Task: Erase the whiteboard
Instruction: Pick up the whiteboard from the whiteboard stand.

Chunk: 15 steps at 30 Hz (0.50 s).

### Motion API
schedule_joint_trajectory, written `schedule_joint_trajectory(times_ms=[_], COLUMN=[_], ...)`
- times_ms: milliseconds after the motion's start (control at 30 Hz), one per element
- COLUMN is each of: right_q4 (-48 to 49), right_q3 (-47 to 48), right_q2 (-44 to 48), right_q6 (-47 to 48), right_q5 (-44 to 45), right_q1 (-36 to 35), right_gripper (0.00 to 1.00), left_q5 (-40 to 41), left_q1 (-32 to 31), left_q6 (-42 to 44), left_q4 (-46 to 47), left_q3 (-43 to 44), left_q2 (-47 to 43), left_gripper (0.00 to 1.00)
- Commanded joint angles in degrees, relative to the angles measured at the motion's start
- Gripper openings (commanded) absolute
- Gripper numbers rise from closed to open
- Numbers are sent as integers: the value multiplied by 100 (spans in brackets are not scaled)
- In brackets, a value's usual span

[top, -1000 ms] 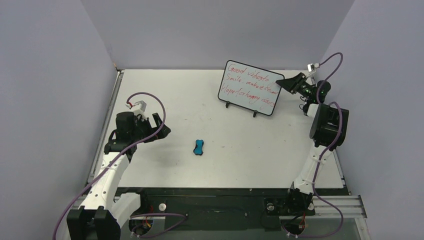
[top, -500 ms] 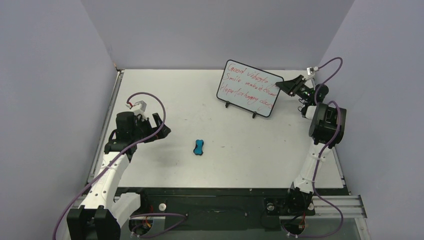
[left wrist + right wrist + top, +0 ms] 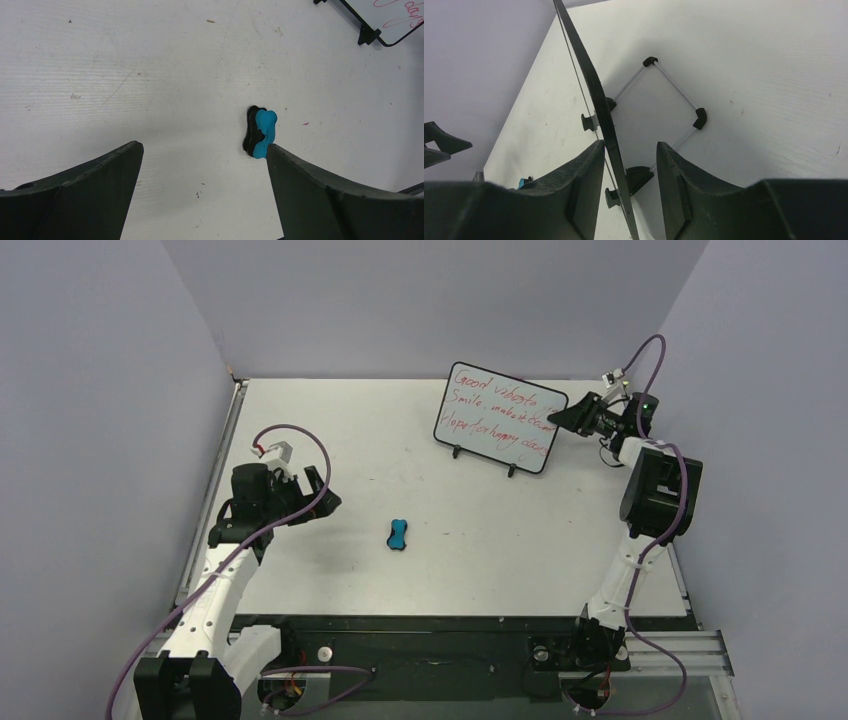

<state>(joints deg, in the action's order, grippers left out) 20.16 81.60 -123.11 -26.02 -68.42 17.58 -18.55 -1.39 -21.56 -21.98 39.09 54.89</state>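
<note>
The whiteboard (image 3: 500,418) stands on its easel at the back right, with red handwriting across it. My right gripper (image 3: 560,418) is at the board's right edge. In the right wrist view the board's black rim (image 3: 594,85) runs between the fingers of that gripper (image 3: 630,145). The left finger lies against the rim and the right finger stands apart from it, so the jaws are open around the edge. My left gripper (image 3: 325,490) hovers wide open at mid-left and holds nothing. The blue eraser (image 3: 398,534) lies on the table by its right fingertip (image 3: 280,155).
The wire easel stand (image 3: 700,118) spreads behind the board, its black feet (image 3: 367,35) on the table. Grey walls close in on the left, back and right. The right arm's elbow (image 3: 660,485) stands close to the right wall.
The right gripper has slid a little nearer along the board's right edge while its wrist swung toward the back wall. The left arm and the eraser have not moved.
</note>
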Motion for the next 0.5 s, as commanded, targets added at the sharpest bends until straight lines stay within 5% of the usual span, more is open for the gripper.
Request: schedule_joint_trajectory(times_ms=[0,333,467], right_q4=[-224,-2496,-2678], right_q3=[-66,481,624], right_q2=[144,107,0], right_q6=[388,1929,2012], right_q5=[-178,-209,-302], right_q1=[-9,-36,-105], right_gripper=[39,44,44], left_q5=[-110,-116,-124], left_q1=[31,33,33], left_q6=[124,128,118], left_q4=[259,250,252], left_q3=[123,124,124], left_q2=[1,-5,-10], left_gripper=[93,93,93])
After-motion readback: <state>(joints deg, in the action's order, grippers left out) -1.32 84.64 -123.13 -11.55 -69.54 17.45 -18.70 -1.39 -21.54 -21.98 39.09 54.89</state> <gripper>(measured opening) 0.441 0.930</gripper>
